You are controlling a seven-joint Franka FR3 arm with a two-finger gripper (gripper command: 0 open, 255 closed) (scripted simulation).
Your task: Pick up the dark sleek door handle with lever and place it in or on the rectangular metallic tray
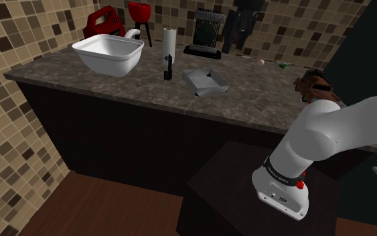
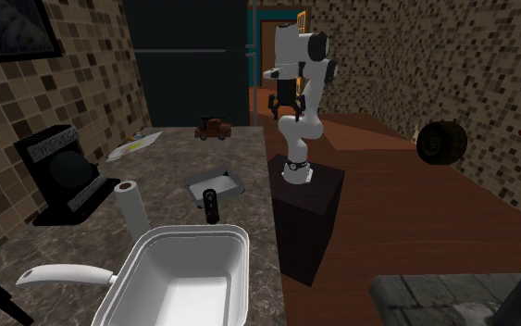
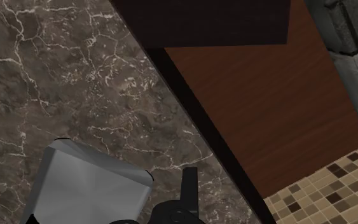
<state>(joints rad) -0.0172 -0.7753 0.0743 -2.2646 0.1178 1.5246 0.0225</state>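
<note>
Brown-and-tan mosaic tile walls close round a dark counter (image 1: 86, 77) of white-veined, marble-like stone. The hand (image 2: 280, 98) hangs high beside the arm's top joints, above the stand (image 2: 304, 213) and well apart from the work. It is probably parked there for a downward look before any reach. At that range it is only a small black shape, so I cannot tell whether it is wide or narrow.

The door handle (image 1: 168, 67) stands upright on its end on the counter, slim, black and smooth, and nothing is holding it. It is just beside the tray (image 1: 205, 82) without touching it, so the carry should be short. The tray is a shallow grey rectangle with sloped, faceted walls and a dull metallic sheen, and it is empty. Beyond the handle are a white paper roll (image 1: 169, 41) and a glossy white basin (image 1: 110, 52).
</note>
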